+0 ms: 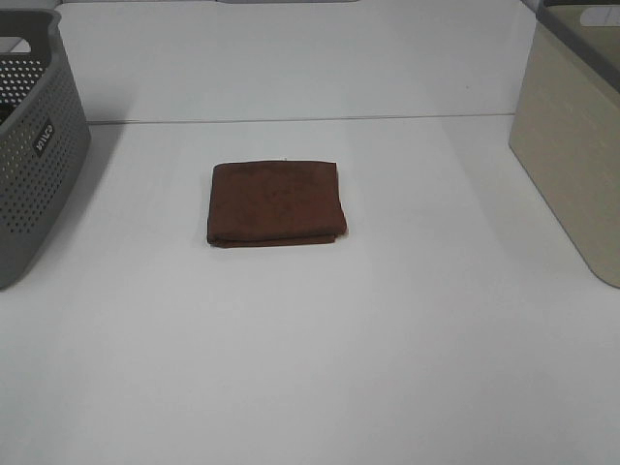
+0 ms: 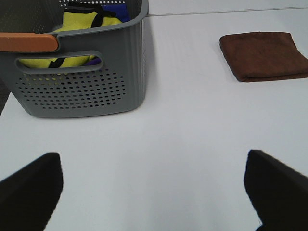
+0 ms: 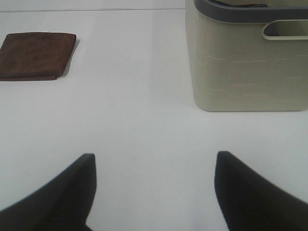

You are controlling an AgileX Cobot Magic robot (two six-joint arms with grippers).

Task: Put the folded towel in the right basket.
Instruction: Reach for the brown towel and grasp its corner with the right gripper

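Towel (image 1: 276,203) first: brown and folded into a neat near-square, it lies flat on the white counter (image 1: 310,368), a little left of centre and slightly above the middle of the high view. Its stacked layers show along the lower edge and at the right side.

The beige basket (image 1: 572,145) stands at the right edge of that view, cut off by the frame. It has a dark gray rim and a handle slot near the top. It is well apart from the towel, with bare counter between them.

The gray basket (image 1: 34,145), its walls full of small holes, stands at the left edge, also well apart from the towel. A label on its side is too small to read. The left wrist view shows a yellow cloth (image 2: 82,21) with black trim inside it, something blue (image 2: 122,12) beside that, and an orange grip (image 2: 29,42) on the rim.

The left tool (image 2: 154,192) is spread wide, its two dark fingers far apart over bare counter and holding nothing. The gray basket and the towel lie ahead of it. The right tool (image 3: 156,190) is likewise spread and empty above the counter, with the beige basket and the towel ahead of it.
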